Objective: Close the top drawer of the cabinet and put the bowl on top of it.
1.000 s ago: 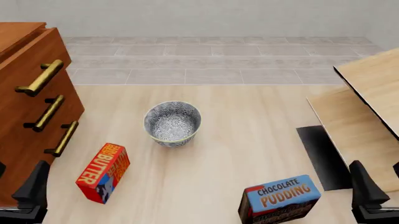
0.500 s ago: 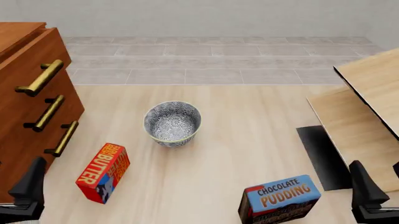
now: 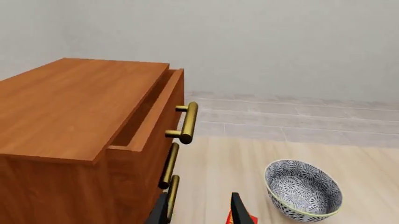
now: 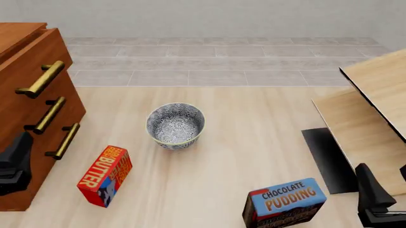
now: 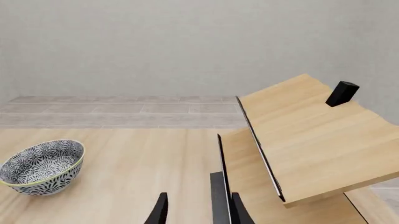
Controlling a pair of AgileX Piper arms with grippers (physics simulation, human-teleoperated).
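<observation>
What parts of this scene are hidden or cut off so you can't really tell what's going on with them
- Top drawer inside: left wrist view shows only a narrow gap; contents hidden by the cabinet top.
- Left gripper: cut off by the front view's left edge; jaw state unclear there.
- Right gripper: cut off at the front view's bottom corner.
- Chocolate pudding box: its base runs off the bottom edge.

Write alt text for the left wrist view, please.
A reddish-brown cabinet fills the view's left half, its top drawer pulled partly open with a gap behind its front and a brass handle jutting out. A blue-and-white patterned bowl sits upright on the pale table beside it, and the left gripper's dark fingers show at the frame's edge.
</observation>
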